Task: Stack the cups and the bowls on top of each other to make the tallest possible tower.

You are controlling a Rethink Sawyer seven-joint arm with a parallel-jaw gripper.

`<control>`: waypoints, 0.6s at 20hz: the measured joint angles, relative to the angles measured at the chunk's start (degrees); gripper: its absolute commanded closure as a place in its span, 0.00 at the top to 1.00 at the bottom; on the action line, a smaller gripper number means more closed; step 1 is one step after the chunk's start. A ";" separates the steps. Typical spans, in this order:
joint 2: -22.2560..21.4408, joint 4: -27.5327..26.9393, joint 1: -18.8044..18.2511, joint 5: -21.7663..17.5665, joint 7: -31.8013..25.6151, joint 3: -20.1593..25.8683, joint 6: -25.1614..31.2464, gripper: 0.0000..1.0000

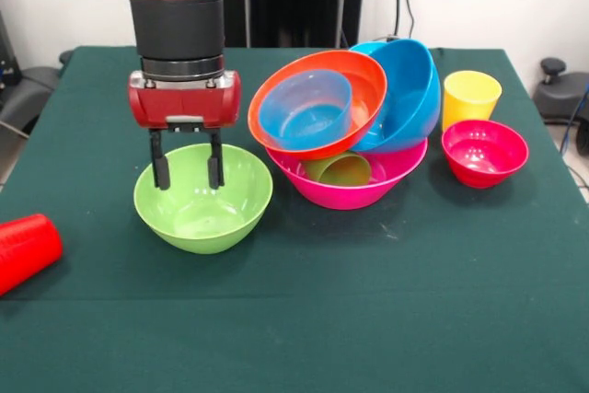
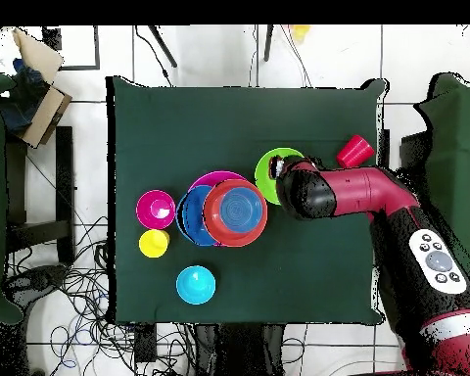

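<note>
My gripper [image 1: 188, 172] is open and empty. Its fingers [image 1: 161, 167] hang above the lime green bowl [image 1: 202, 198], near the bowl's far rim. The tower stands to the right: the biggest pink bowl [image 1: 354, 186] is the base, and a green cup [image 1: 339, 169] lies on its side in it. On top, the large blue bowl [image 1: 409, 94] and the orange bowl [image 1: 359, 89] lean tilted. A small translucent blue bowl [image 1: 308, 109] sits in the orange one. The yellow cup [image 1: 471, 97] and the small magenta-red bowl [image 1: 484, 152] stand further right. The red cup [image 1: 26, 250] lies on its side at the far left.
In the overhead view the cyan bowl [image 2: 196, 284] stands alone near the table edge on the robot's side, apart from the pile [image 2: 235, 212]. My arm [image 2: 347, 191] covers part of the lime bowl [image 2: 274, 162], with the red cup [image 2: 354, 151] beside it. The green cloth [image 1: 368, 319] covers the table.
</note>
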 measured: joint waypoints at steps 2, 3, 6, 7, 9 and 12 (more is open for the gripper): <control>0.04 0.21 -0.29 -0.01 0.00 -0.02 -1.11 1.00; 0.05 0.34 -0.47 -0.01 0.00 -0.04 -1.78 1.00; 0.09 0.96 -1.08 -0.38 0.00 -0.57 -5.66 1.00; 0.28 1.22 -1.04 -1.18 0.00 -1.61 -9.25 1.00; 0.60 1.63 -0.93 -2.55 0.00 -3.34 -15.03 1.00; 1.02 2.06 -0.90 -3.76 0.00 -5.06 -20.74 1.00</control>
